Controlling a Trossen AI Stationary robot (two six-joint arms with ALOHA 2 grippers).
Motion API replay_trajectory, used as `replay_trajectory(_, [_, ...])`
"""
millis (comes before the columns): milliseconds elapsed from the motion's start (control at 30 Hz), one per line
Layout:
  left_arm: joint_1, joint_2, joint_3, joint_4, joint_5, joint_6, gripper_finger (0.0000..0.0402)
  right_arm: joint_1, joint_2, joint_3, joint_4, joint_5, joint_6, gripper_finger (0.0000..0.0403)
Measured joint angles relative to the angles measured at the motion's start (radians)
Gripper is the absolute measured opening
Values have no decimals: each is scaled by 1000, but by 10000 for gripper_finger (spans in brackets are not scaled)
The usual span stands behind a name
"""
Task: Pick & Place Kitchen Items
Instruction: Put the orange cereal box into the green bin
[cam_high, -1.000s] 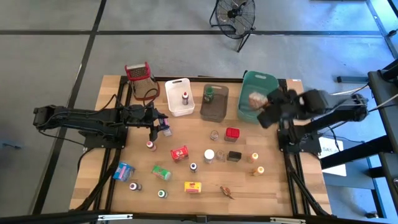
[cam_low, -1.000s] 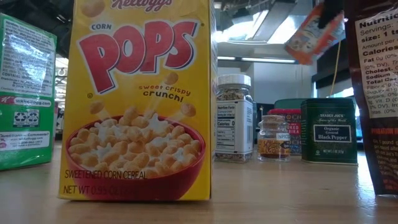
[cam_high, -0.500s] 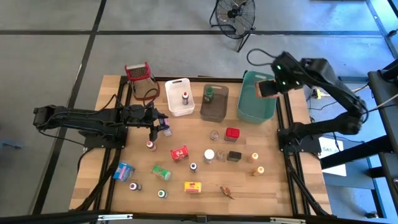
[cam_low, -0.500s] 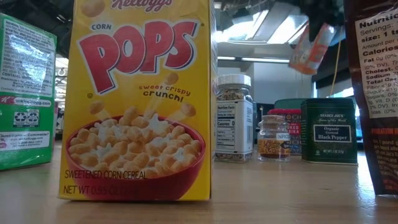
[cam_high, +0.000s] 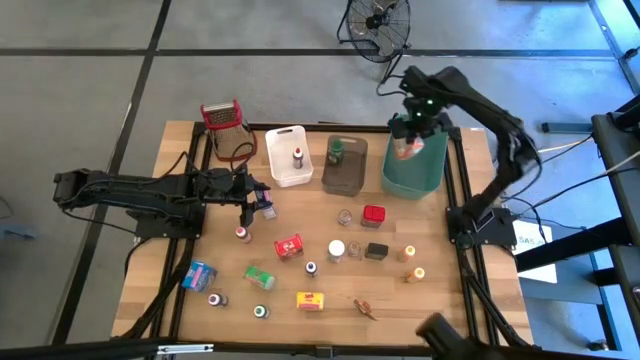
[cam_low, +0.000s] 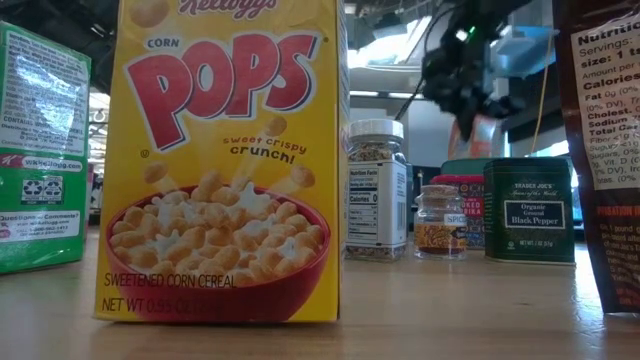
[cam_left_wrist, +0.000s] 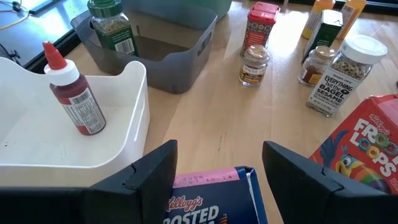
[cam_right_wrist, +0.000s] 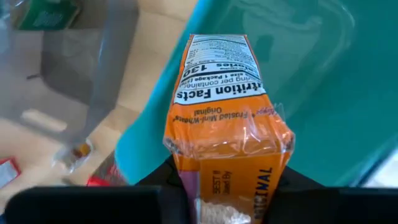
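Now over the green tub (cam_high: 415, 170) at the table's one o'clock corner, the right gripper (cam_high: 413, 140) has swung in from the table's edge since a second ago, fingers clamped on an orange box (cam_right_wrist: 225, 134) reading "Nutrition Facts" and "Frosted Mini-Wheats Original". At nine o'clock, unmoved, the left gripper (cam_left_wrist: 217, 180) stands partly open astride a blue Kellogg's "Frosted" box (cam_left_wrist: 208, 202), grip unclear. Nearby labels read "Froot Loops" (cam_left_wrist: 364, 155), "Everything But The Bagel Sesame" (cam_left_wrist: 342, 74), "Corn Pops" (cam_low: 225, 160) and Trader Joe's "Organic Ground Black Pepper" (cam_low: 530, 210).
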Motion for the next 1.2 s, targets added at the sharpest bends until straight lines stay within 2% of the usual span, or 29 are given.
replay_trajectory(267, [0, 0, 0, -1, 0, 9, 232, -45, 117, 0, 72, -51, 41, 88])
replay_trajectory(500, [0, 0, 0, -3, 0, 26, 232, -55, 111, 0, 55, -51, 43, 88])
replay_trajectory(733, [0, 0, 0, -2, 0, 26, 231, -83, 110, 0, 114, -14, 72, 88])
replay_trajectory(1200, [0, 0, 0, -22, 1, 19, 232, -107, 142, -35, 169, -19, 95, 88])
